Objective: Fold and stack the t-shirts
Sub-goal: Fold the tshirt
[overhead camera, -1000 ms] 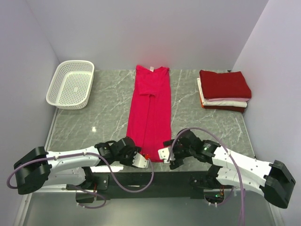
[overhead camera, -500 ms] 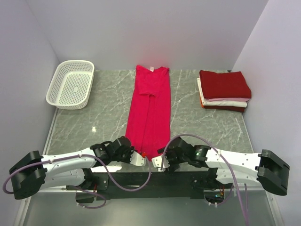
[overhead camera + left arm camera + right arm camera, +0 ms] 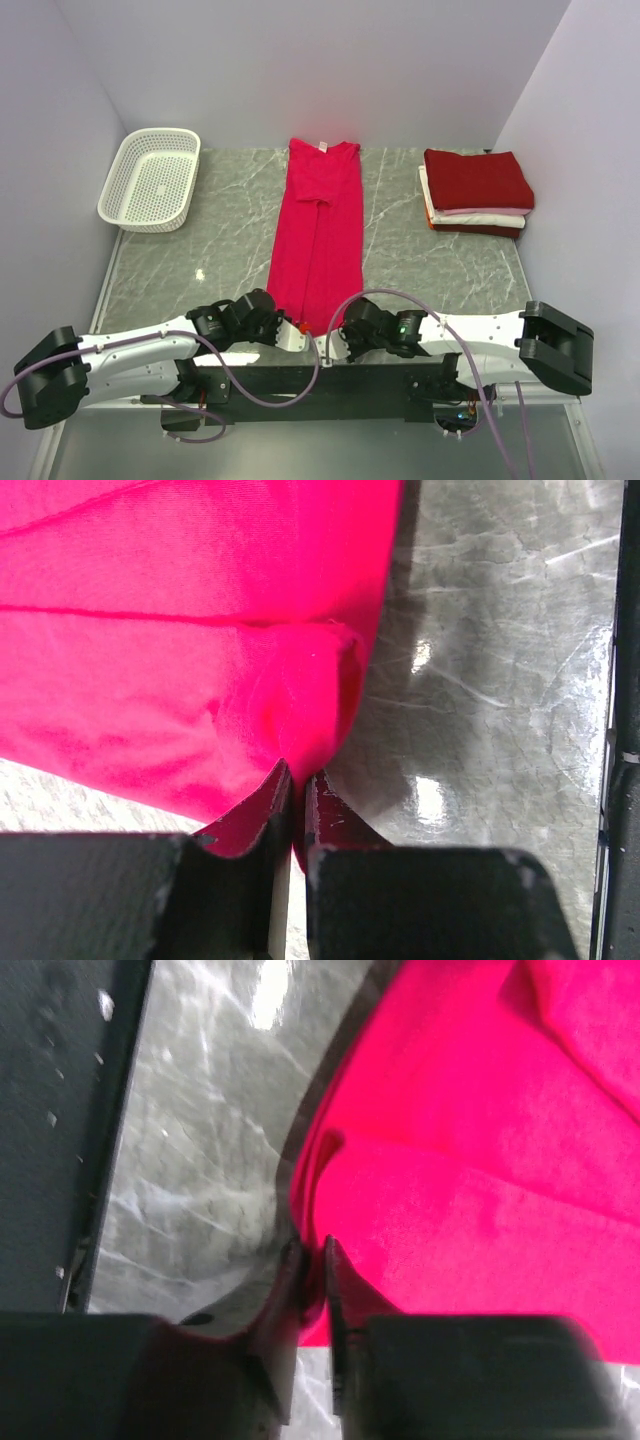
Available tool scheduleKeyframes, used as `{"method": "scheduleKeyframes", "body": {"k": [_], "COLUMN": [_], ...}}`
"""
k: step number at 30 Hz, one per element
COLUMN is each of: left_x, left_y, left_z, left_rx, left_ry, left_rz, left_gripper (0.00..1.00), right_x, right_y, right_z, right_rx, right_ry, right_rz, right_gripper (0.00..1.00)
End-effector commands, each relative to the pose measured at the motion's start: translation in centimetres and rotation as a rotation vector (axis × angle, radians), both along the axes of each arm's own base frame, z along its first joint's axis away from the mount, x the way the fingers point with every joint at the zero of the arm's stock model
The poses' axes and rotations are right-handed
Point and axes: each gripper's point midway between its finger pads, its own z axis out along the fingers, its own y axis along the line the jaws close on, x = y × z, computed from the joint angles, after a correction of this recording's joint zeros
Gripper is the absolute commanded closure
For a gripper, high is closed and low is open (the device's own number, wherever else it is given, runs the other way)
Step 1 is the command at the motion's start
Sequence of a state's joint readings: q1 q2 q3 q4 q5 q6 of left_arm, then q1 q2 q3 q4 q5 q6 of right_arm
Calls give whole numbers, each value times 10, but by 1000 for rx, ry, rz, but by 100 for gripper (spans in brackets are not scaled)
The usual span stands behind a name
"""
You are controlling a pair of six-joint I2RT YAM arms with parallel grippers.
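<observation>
The pinkish-red t-shirt (image 3: 318,235), already narrowed into a long strip, runs straight away from both claws across the grey table (image 3: 420,270). Its collar lies at the far end and its hem sits right at the fingertips. The left gripper (image 3: 298,790) is pressed almost together on the hem's left corner, with a small bunch of cloth caught between its jaws. The right gripper (image 3: 312,1255) stands just beside it on the opposite corner, its jaws drawn to a narrow slit with the cloth edge running into it, which looks like a pinch on the shirt as well.

Well ahead of the right claw and off to its right is the finished pile, with the crimson shirt (image 3: 478,178) on top and the white shirt (image 3: 475,217) beneath it. A white basket (image 3: 160,131) stands equally far ahead of the left claw, off to its left.

The step in hand appears to be the end-over-end fold, carrying the hem forward toward the collar. To do it well, both corners would need to rise together and travel level, keeping the hem taut between the claws so the strip does not twist or sag. Each pinch should take every layer at its corner, or the lower layers may be left behind on the stone.

The left arm (image 3: 140,345) and right arm (image 3: 480,335) both lie low and nearly flat along the table's near edge. They reach inward from their bases so that the wrists almost meet at the middle.
</observation>
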State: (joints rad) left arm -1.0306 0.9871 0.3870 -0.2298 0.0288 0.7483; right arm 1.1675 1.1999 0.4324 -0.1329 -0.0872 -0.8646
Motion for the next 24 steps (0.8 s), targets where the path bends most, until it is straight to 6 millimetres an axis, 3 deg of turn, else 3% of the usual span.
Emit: {"method": "scheduleKeyframes", "body": {"k": [1, 2, 6, 10, 12, 14, 16, 17, 19, 20, 21, 22, 23, 24], "left_x": [1, 1, 6, 18, 34, 54, 78, 91, 117, 132, 144, 165, 176, 185], "left_y": [-4, -4, -4, -10, -12, -18, -15, -24, -19, -27, -27, -24, -24, -27], "left_z": [8, 10, 19, 37, 46, 63, 65, 73, 80, 86, 88, 103, 92, 95], "left_rx": [-34, -37, -57, -117, -134, -178, -180, -207, -214, -225, -225, -244, -229, -247], "left_ry": [-10, -13, -27, -48, -66, -92, -98, -108, -126, -123, -131, -158, -128, -127], "left_rz": [-14, -11, 5, 13, 30, 41, 70, 59, 85, 78, 80, 105, 113, 103], "left_gripper": [99, 100, 100, 100, 100, 100, 100, 100, 100, 100, 100, 100, 100, 100], "right_x": [10, 10, 17, 38, 59, 83, 105, 125, 144, 164, 174, 183, 197, 211], "right_y": [-4, -3, 7, 8, 5, -5, -5, -8, -10, -12, -12, -13, -9, -15], "right_z": [8, 10, 37, 66, 83, 92, 101, 113, 108, 121, 112, 113, 124, 114], "right_rx": [-9, 5, 109, 215, 261, 280, 287, 307, 291, 314, 295, 295, 315, 295], "right_ry": [-48, -51, -22, 21, 34, 26, 11, -15, 4, -15, 10, 12, -2, 19], "right_rz": [-45, -49, -95, -173, -229, -301, -330, -366, -399, -430, -446, -462, -470, -505], "right_gripper": [95, 100, 100, 100, 100, 100, 100, 100, 100, 100, 100, 100, 100, 100]}}
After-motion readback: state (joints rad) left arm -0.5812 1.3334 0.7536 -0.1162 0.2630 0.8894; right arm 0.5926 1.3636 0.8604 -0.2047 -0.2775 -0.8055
